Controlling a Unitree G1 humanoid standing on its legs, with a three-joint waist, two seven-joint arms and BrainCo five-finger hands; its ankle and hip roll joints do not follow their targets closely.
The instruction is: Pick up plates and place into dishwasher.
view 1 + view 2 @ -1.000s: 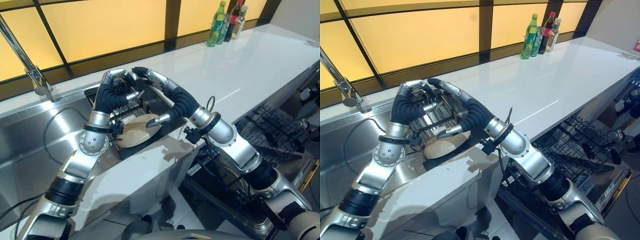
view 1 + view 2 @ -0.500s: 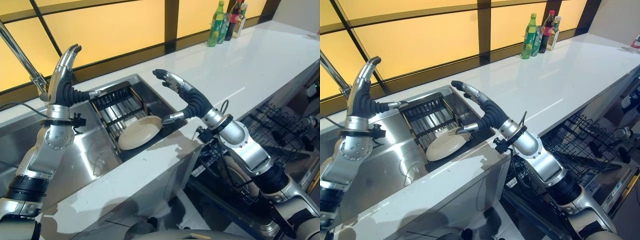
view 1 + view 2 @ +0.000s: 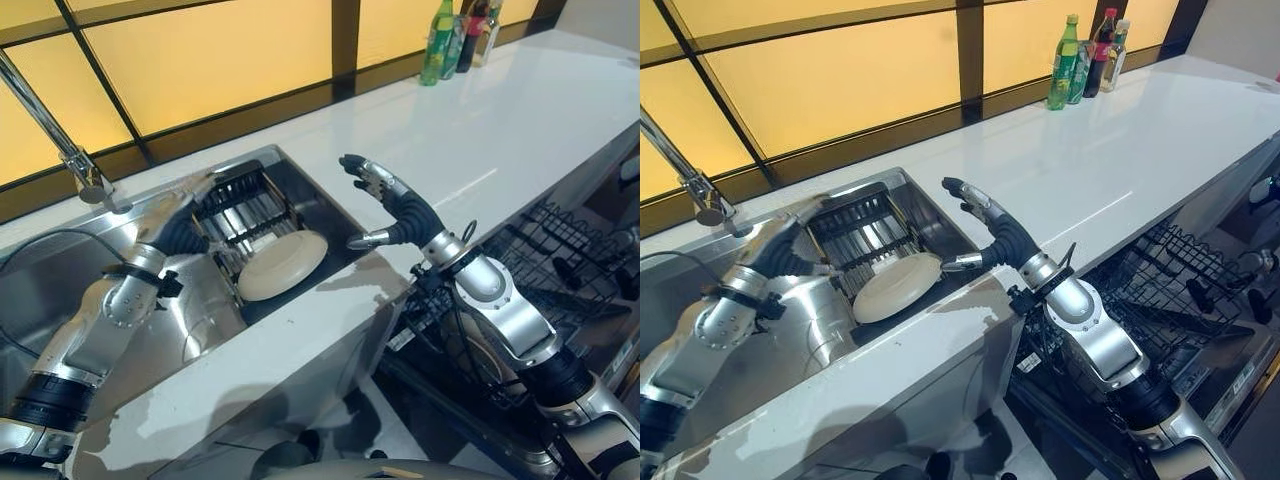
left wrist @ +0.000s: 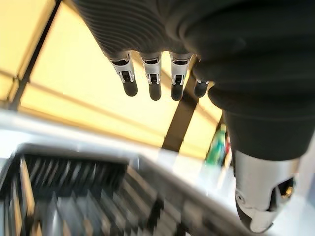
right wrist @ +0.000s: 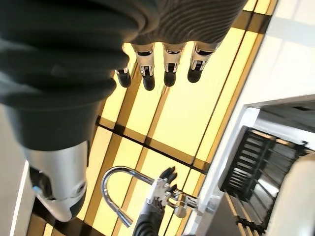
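A: Fingers? 
B: Right hand (image 3: 385,200) spread, empty, above the sink (image 3: 60,275) edge. Left hand (image 3: 780,245) straight-fingered, empty, beside the rack (image 3: 245,210).
A: Plate? 
B: Plate (image 3: 283,265) leans in the rack, ungrasped. Dishwasher (image 3: 560,265) basket awaits; a plate already loaded, judging by this.

You have amber backlit window panels in dark frames (image 3: 200,50) along the top, above a glossy white countertop (image 3: 520,110) at right.

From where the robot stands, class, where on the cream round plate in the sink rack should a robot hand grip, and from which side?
Probably the cream round plate's raised right-hand rim, approached from the right by the open right robot hand: the plate leans tilted against the dark slatted rack, leaving that edge exposed.
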